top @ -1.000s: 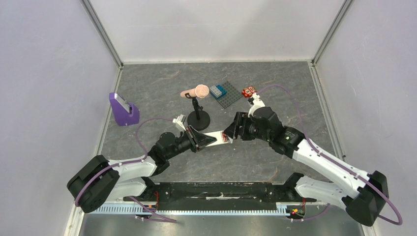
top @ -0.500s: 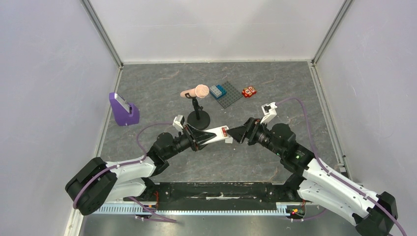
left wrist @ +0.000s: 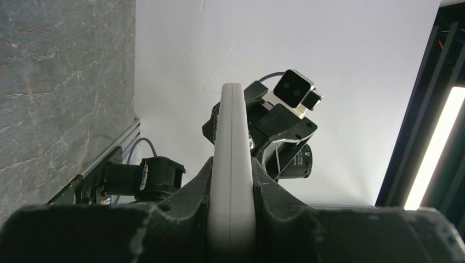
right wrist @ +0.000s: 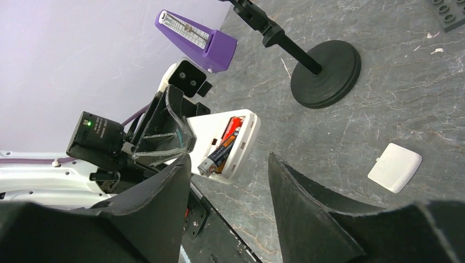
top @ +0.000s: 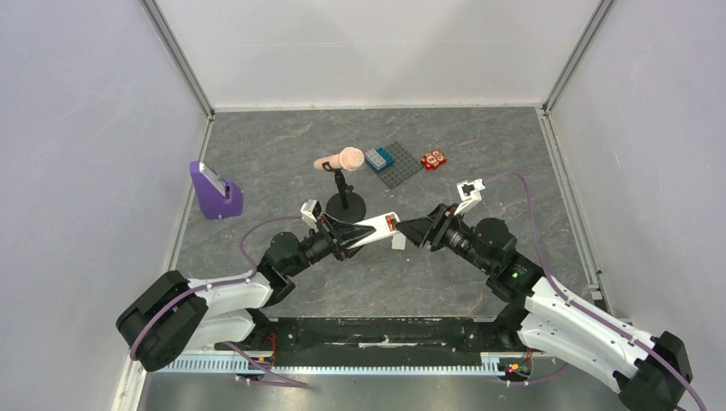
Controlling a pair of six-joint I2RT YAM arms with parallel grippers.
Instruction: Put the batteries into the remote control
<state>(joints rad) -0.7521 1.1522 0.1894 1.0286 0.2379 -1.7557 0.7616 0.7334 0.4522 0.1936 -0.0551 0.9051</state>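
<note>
My left gripper point(top: 344, 236) is shut on the white remote control point(top: 370, 229) and holds it above the table, back side facing the right arm. In the left wrist view the remote control point(left wrist: 232, 109) stands edge-on between the shut left gripper point(left wrist: 232, 164). The open battery bay holds a red-orange battery point(right wrist: 234, 127) and a black battery point(right wrist: 218, 156). The black one lies askew, its metal end poking past the bay's edge. My right gripper point(top: 404, 233) hangs just off the remote's end, and the right gripper point(right wrist: 228, 163) is open and empty.
A small white cover piece point(right wrist: 395, 167) lies on the table below the grippers. The black microphone stand point(top: 347, 205) stands just behind the remote. A purple metronome point(top: 214, 190) is at the left. A grey baseplate point(top: 401, 169) and a red block point(top: 434, 159) lie at the back.
The right arm rose a little at the remote's end, and its jaws widened, then narrowed somewhat. The left arm raised the remote's free end slightly.
</note>
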